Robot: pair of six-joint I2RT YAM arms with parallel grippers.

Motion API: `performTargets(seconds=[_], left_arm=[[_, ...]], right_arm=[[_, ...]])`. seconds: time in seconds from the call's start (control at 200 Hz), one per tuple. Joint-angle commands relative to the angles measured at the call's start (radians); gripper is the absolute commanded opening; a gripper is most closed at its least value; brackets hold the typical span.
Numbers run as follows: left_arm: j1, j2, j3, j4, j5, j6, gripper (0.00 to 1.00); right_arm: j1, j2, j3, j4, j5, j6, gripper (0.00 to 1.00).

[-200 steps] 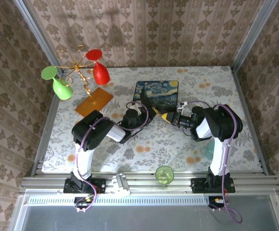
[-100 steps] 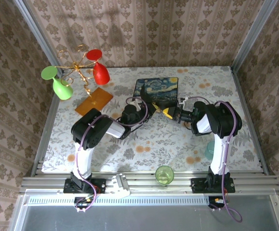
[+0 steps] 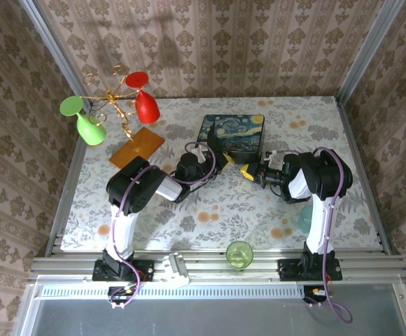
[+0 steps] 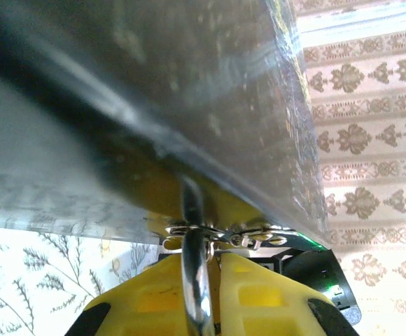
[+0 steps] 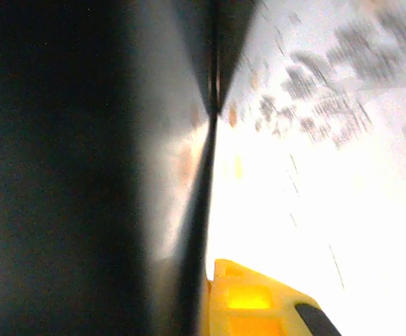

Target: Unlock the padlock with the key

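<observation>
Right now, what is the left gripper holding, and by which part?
Probably the padlock, by its shackle: a thin silver bar pinched in the left gripper; its body is hidden.

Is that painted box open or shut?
Shut: the painted box has its starry lid flat on top; no inside shows.

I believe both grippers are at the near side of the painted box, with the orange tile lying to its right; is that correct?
Not quite: the orange tile lies to the left of the box, as the top view shows. The left gripper and right gripper are indeed at the box's near side.
</observation>
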Motion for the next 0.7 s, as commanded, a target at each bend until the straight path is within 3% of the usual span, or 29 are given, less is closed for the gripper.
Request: performTargets(seconds=[0.0,0.155,0.305,0.47,0.575,0.695], left_arm=[[-0.024,-0.03,-0.006,0.085,0.116,-0.014,0.0],[-0.026,-0.033,-0.004,0.072,0.061,-0.029,0.0],[-0.028,-0.085,-0.03,-0.028,-0.001,0.054,0.0],[-0.03,-0.128,-0.019,-0.147,-0.016,0.128,0.0],[-0.033,-0.12,-0.02,-0.148,-0.034,0.129,0.0],[-0.039,-0.11,-0.016,-0.151,-0.06,0.133,0.0]], right_arm=[[0.008,-0.074,-0.079,0.016,0.004,-0.027,0.0],[0.08,-0.165,-0.206,0.016,0.099,-0.078,0.0],[0.082,-0.195,-0.256,0.011,0.162,-0.102,0.0],[0.141,-0.289,-0.176,-0.115,0.133,-0.196,0.0],[0.157,-0.317,-0.096,-0.261,0.122,-0.292,0.0],[0.157,-0.314,-0.046,-0.282,0.12,-0.296,0.0]])
